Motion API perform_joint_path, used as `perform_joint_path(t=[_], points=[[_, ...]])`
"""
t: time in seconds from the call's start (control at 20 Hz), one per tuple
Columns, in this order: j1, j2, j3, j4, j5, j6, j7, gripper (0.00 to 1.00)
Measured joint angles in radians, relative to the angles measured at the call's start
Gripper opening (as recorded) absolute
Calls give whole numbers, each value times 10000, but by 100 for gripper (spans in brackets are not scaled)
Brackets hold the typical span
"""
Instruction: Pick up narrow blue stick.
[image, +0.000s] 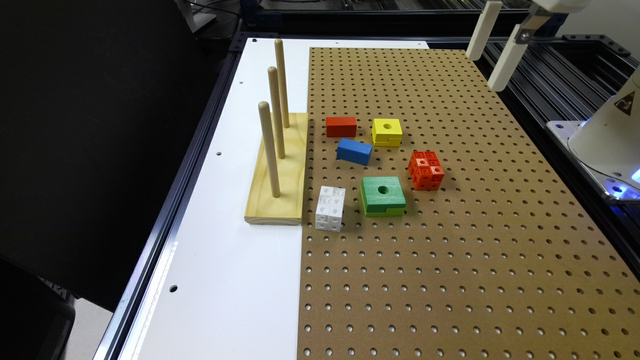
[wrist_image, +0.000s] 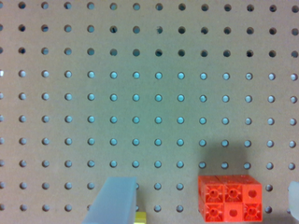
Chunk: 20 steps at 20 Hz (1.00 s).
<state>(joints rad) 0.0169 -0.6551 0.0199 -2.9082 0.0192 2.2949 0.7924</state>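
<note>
Exterior view: narrow blue stick (image: 354, 151) lying free on the pegboard (image: 450, 250) between red block (image: 341, 126) and green block (image: 383, 195), gripper (image: 492, 47) hanging high, partly cropped; wrist view: fingers (wrist_image: 114, 200) spread, grasping nothing, orange cube (wrist_image: 231, 201) partly cropped.

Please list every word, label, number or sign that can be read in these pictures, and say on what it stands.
No words or numbers can be read.
Robot base: a triangular warning sign, its symbol too small to make out.
White cube and orange-red cube: moulded holes and relief, no text.
</note>
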Motion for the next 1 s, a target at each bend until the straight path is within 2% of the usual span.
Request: perform_joint_path(t=[0.2,0.5,0.7,1.0], points=[[9,300,2,227,0,120,1,100],[35,1131,10,637,0,547,8,100],[38,1542,15,961,0,571,11,100],[39,1901,19,1290,0,571,12,100]])
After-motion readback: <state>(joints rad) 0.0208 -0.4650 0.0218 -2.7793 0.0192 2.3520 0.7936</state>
